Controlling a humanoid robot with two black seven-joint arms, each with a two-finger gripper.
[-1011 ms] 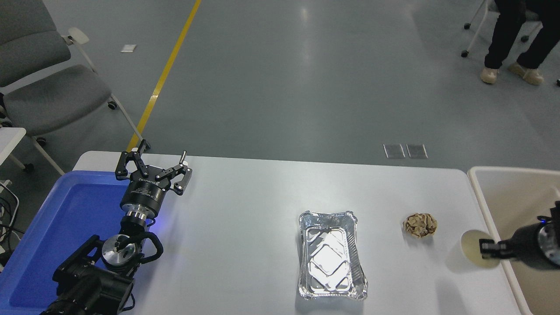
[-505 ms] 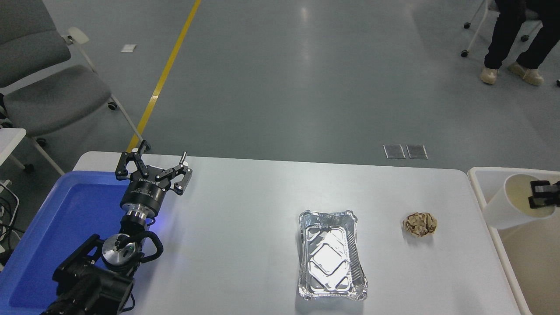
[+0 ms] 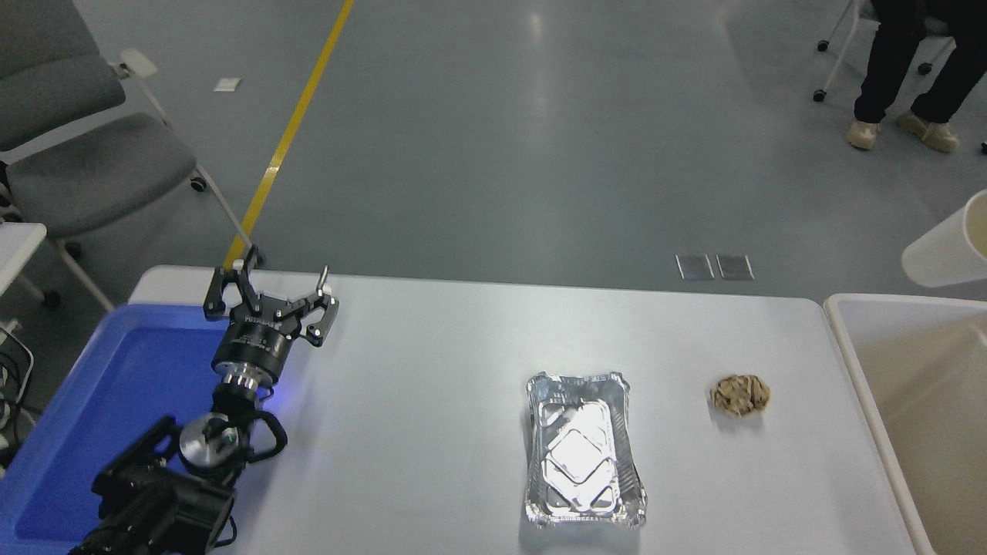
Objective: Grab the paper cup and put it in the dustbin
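- Paper cup seen tilted at the right edge, high above the dustbin; right gripper out of frame.
- Left gripper parked lower left, fingers spread, nothing held.

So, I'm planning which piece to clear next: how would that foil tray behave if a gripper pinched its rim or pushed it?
The foil tray looks thin and crinkled along its rim, so a pinch would probably dent it. It appears empty and shallow, so likely very light. Lying flat on the smooth white table, it would probably slide rather than tip.
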